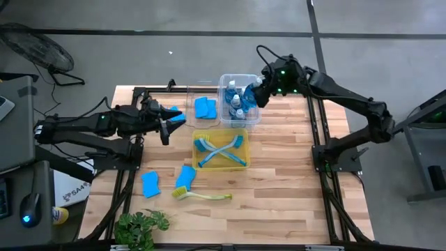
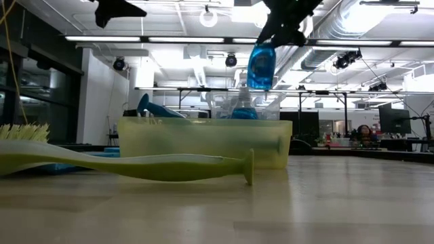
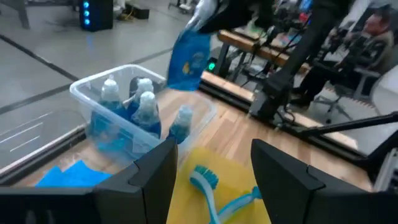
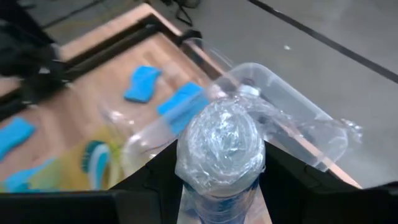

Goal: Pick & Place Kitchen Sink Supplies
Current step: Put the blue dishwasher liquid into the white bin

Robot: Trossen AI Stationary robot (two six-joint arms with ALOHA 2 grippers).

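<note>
Nearest the low camera, a yellow-green dish brush [image 2: 129, 166] lies flat on the wooden table [image 1: 279, 181], its bristles at the left edge of the frame and its handle end standing up near the centre. In the high view the same brush sits at lower centre, just below the yellow bin [image 1: 220, 148].

The right gripper [image 1: 259, 92], at upper centre of the high view, is clamped on a small clear bottle of blue liquid [image 2: 261, 66]. The bottle hangs in the air over the clear bin [image 1: 240, 98], clear of the bottles [image 1: 235, 102] that stand inside it. The right wrist view looks along the held bottle between the two dark fingers [image 4: 155, 177] pressed on its sides.

Two blue dish brushes [image 1: 217, 148] lie crossed in the yellow bin, just below the clear bin. The clear bin's open lid, left of the bin, has blue sponges [image 1: 205, 108] at it. Two more sponges [image 1: 167, 179] lie loose on the table at lower left, beside the yellow-green brush.

The left gripper [image 1: 167, 123] hovers at left centre of the high view, jaws apart and holding nothing. A green leafy plant [image 1: 141, 228] sits at the bottom edge.
</note>
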